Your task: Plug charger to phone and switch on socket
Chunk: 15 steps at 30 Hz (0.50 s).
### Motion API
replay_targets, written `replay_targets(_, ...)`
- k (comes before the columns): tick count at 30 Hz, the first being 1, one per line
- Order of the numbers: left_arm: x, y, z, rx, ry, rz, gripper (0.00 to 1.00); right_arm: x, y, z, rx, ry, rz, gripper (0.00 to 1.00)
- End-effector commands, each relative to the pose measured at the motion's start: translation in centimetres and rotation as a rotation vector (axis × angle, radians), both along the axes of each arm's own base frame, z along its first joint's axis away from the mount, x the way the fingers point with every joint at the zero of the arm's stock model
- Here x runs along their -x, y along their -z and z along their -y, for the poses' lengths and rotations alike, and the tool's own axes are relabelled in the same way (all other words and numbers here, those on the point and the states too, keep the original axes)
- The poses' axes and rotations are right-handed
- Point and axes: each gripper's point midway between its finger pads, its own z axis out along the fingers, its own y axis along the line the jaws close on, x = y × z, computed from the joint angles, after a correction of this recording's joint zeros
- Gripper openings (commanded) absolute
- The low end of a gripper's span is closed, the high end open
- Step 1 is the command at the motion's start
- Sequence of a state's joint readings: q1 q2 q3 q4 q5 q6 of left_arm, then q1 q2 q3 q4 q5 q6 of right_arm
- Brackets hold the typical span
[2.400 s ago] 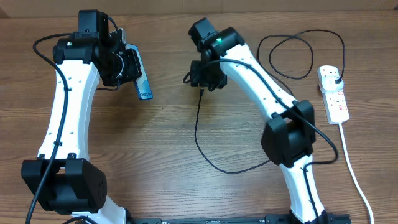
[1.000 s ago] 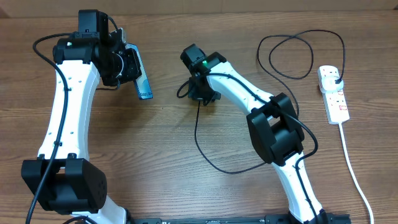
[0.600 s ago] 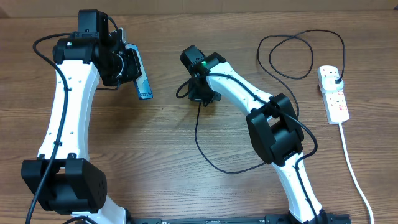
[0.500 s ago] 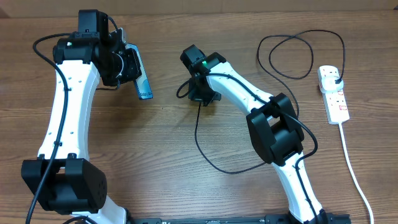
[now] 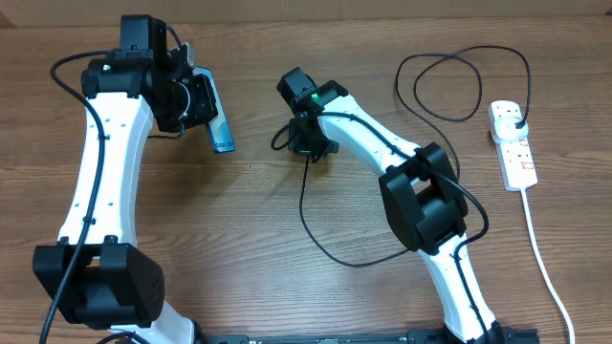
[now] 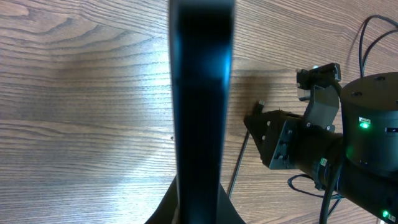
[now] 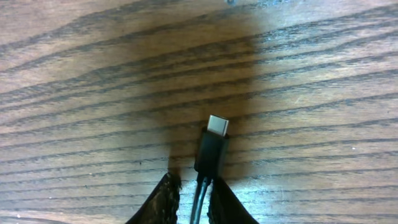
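My left gripper (image 5: 196, 100) is shut on the phone (image 5: 218, 129), holding it tilted above the table at the back left. In the left wrist view the phone (image 6: 202, 93) shows edge-on as a dark bar rising from between the fingers. The charger is a thin black cable (image 5: 304, 205) whose connector (image 7: 212, 146) lies on the wood with its metal tip pointing away. My right gripper (image 5: 308, 150) is down over that end, its fingers (image 7: 165, 200) closed in on the cable just behind the connector. The socket (image 5: 513, 145) lies at the far right with the charger's white plug (image 5: 517, 120) in it.
The black cable runs in a wide loop (image 5: 459, 86) at the back right and a long curve (image 5: 354, 260) in front of the right arm. A thick white cord (image 5: 542, 253) trails from the socket toward the front edge.
Since the earliest frame my right arm came straight down onto the cable's connector end. Over the last second nothing has visibly moved. The left arm still holds the phone.
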<state>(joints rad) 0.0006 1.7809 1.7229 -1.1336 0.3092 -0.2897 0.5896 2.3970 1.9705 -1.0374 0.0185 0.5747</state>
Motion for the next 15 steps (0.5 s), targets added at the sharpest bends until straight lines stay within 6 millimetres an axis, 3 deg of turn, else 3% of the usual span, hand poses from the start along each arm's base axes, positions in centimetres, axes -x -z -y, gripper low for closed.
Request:
replay_targets(1, -0.3, -0.61, 0.08, 0.007, -0.01, 0.017, 0.04, 1.14, 3.7, 1.31, 0.064, -0.001, -0.064, 0.15)
replay_targets(10, -0.38, -0.64, 0.08, 0.006, -0.01, 0.02, 0.04, 0.34, 3.68, 2.18, 0.054, -0.023, -0.061, 0.04)
replay_targets(15, -0.61, -0.91, 0.54, 0.026, 0.017, 0.039, 0.04, 0.51, 3.28, 1.37, -0.024, -0.106, -0.087, 0.04)
